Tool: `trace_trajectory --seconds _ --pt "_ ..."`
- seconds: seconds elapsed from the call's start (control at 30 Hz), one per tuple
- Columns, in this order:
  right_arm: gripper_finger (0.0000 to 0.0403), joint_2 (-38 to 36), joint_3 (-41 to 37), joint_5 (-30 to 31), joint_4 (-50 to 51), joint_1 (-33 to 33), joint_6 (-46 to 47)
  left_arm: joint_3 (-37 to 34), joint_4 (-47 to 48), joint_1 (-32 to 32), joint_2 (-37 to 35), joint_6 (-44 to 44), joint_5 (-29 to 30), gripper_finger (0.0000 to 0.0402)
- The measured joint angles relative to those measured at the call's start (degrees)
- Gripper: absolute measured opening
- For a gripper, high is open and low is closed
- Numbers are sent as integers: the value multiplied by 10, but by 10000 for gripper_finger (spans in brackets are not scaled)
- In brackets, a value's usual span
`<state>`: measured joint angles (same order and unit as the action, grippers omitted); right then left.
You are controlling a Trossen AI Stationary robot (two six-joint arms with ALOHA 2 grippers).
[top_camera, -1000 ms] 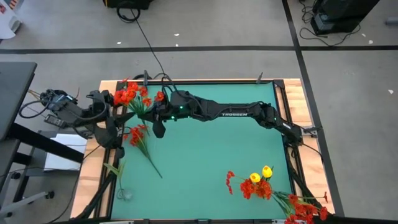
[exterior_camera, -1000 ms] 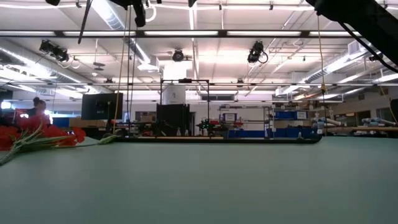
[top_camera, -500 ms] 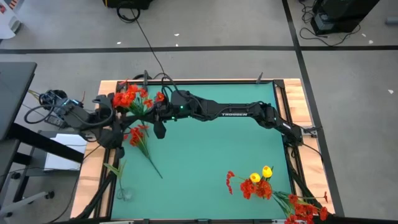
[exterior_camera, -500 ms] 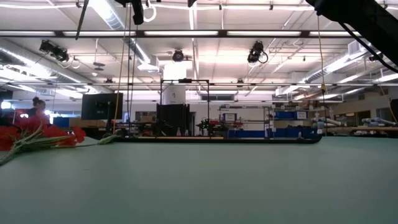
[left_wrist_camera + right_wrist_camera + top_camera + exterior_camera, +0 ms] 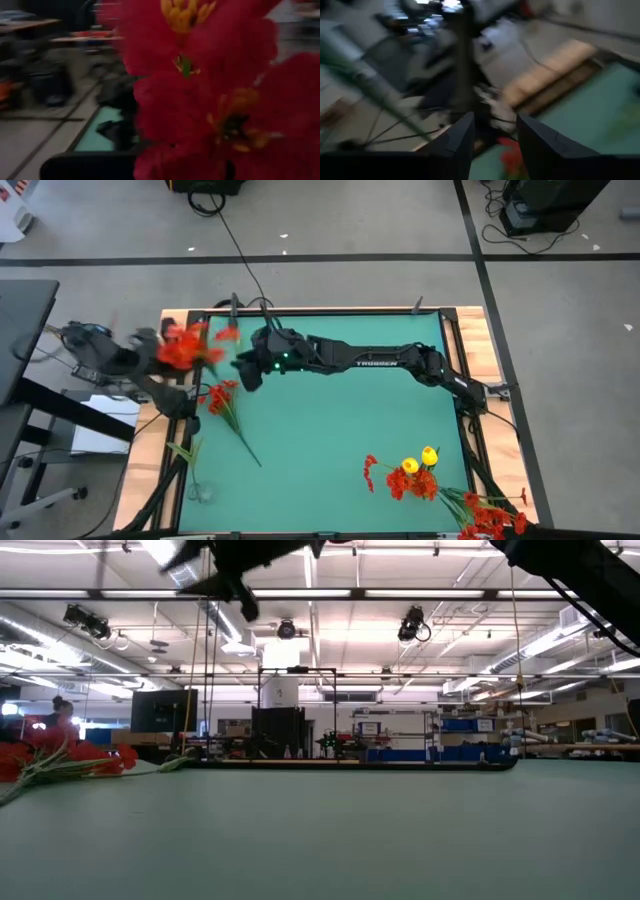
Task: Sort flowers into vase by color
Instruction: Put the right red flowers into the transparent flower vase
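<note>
Overhead view: even, bright light with soft, faint shadows on the green bench (image 5: 330, 430); the red flower bunch (image 5: 183, 348) at the far left corner is smeared by motion, while the flowers lying at the near right corner (image 5: 415, 475) are sharp. Level view: long ceiling lamps (image 5: 330, 593) in the hall give pale glare; the bench surface close to the lens is soft and featureless, and a dark arm part (image 5: 225, 565) at the top is streaked. Left wrist view: dim, filled by out-of-focus red petals (image 5: 210, 100). Right wrist view: heavy motion blur throughout; only the dark claw (image 5: 495, 145) fingers keep clear edges.
</note>
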<state>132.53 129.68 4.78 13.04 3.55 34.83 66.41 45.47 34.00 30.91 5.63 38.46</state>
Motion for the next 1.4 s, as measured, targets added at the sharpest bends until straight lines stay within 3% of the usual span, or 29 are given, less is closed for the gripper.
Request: trace_trajectory --seconds 0.07,0.13,0.23,0.3,0.4,0.6,0.83,1.1,1.4 --pt "153 0 0 27 42 1 32 44 44 0 -7 -3 -88 11" --pt "152 0 0 44 78 -4 45 82 79 0 -10 5 -221 13" --pt "152 0 0 48 104 -13 59 123 70 0 -10 25 -420 15" --pt "152 0 0 51 106 -18 72 135 53 0 -11 26 -517 15" --pt "152 0 0 82 107 -23 91 136 31 0 -10 23 -610 14" --pt "151 0 0 120 109 -34 135 79 15 0 -5 -22 -723 14" --pt "151 0 0 167 114 -54 166 -87 -130 0 -6 -50 -754 14" --pt "151 0 0 164 125 -66 167 -236 -365 21 -17 -15 -770 14" --pt "151 0 0 109 144 -67 183 -325 -415 85 -20 -38 -705 13"
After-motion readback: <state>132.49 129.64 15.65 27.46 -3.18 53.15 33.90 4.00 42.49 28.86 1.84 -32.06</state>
